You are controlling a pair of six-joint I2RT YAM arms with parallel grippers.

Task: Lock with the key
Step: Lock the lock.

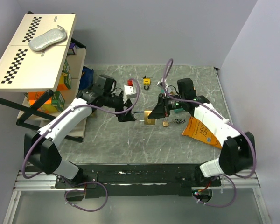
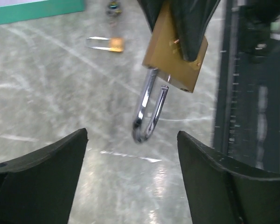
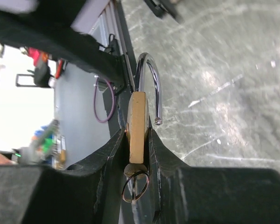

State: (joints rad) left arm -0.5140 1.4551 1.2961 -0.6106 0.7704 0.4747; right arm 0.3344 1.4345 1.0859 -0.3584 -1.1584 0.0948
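Padlock [image 3: 137, 122] clamped by the right gripper [image 3: 138, 140], shackle [image 2: 148, 109] free at one end; left gripper [image 2: 133, 140] spread wide, empty, facing the shackle's bend

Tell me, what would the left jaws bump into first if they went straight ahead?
Most likely the silver shackle of the brass padlock that the right jaws hold. Its loop sits in front of the open left jaws, in line with the gap. How far is hard to tell.
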